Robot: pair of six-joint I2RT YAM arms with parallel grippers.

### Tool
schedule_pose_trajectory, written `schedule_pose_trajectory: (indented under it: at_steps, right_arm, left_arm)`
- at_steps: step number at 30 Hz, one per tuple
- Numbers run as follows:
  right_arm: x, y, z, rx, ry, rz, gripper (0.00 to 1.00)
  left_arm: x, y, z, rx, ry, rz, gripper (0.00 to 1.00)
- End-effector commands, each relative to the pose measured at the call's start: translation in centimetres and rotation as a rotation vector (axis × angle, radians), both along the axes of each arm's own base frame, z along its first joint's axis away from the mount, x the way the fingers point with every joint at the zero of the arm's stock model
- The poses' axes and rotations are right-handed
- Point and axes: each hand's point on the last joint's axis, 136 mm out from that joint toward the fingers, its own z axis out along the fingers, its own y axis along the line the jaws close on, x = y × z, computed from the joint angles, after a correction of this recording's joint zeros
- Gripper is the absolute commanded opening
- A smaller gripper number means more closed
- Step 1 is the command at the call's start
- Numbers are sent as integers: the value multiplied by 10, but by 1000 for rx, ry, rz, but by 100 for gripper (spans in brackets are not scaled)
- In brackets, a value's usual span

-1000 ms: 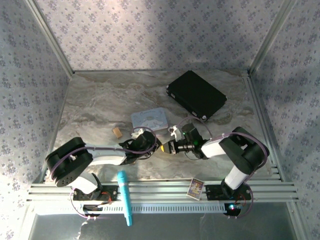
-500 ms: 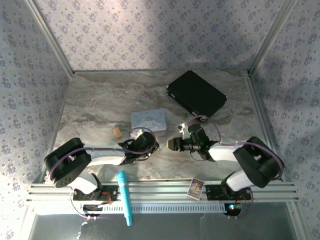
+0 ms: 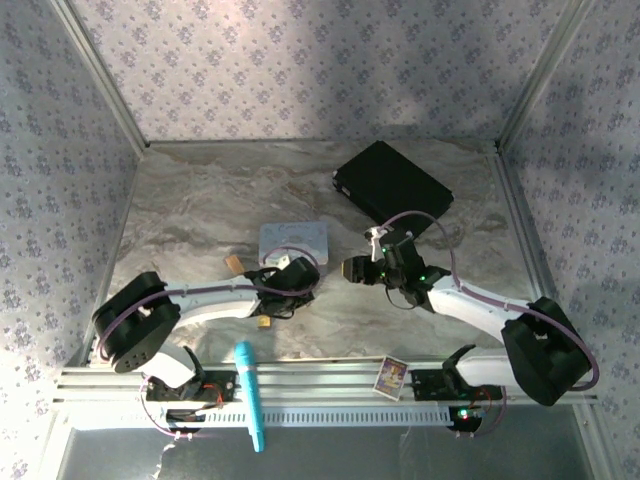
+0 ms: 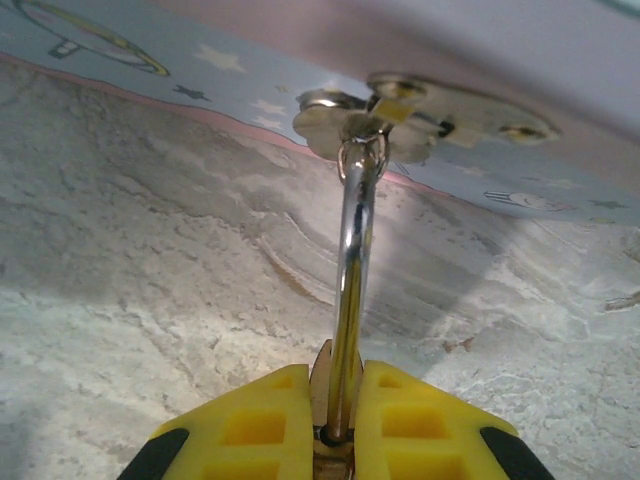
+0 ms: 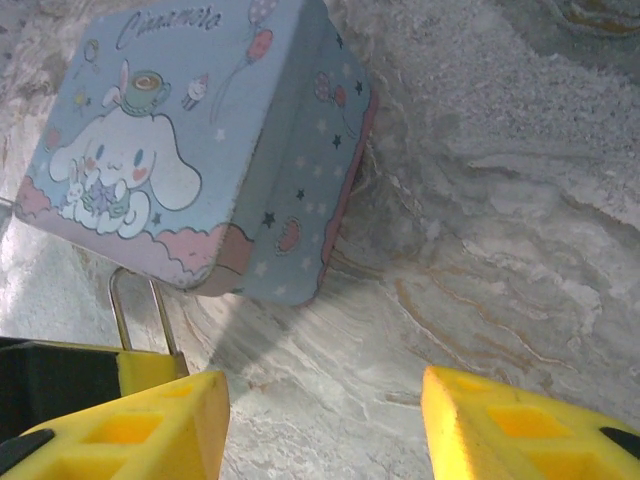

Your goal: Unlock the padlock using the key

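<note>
Inside the left gripper (image 4: 336,400) sits the padlock (image 4: 351,250).

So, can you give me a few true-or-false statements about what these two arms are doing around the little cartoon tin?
1. The left gripper is clamped on the small brass padlock. True.
2. The padlock's silvery shackle hangs free of everything. False: it is hooked through the metal latch of the pastel blue tin box.
3. The right gripper is holding something. False: its jaws stand apart with nothing between them.
4. The flat black case lies farther back on the table than the tin. True.
5. The teal pen lies on the tin's lid. False: it lies across the front rails, beside the left arm's base.
</note>
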Motion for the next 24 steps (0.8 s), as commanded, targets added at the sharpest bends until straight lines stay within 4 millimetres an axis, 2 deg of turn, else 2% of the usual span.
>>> schedule_pose_trajectory:
  at_steps: [1, 6, 11, 15, 24]
  right_arm:
    - [-4, -4, -10, -33, 34, -4, 54]
    - [-6, -6, -18, -34, 49, -8, 54]
    - [-8, -11, -22, -38, 55, -19, 54]
    - [-9, -14, -26, -42, 63, -29, 54]
    - [-8, -18, -32, -36, 72, -45, 54]
  left_arm:
    - [-18, 48, -28, 244, 82, -15, 5]
    - [-12, 46, -19, 368, 60, -53, 11]
    - [-12, 39, -21, 428, 63, -77, 13]
    - [-11, 39, -11, 544, 41, -104, 16]
    - [-13, 21, -13, 551, 41, -141, 26]
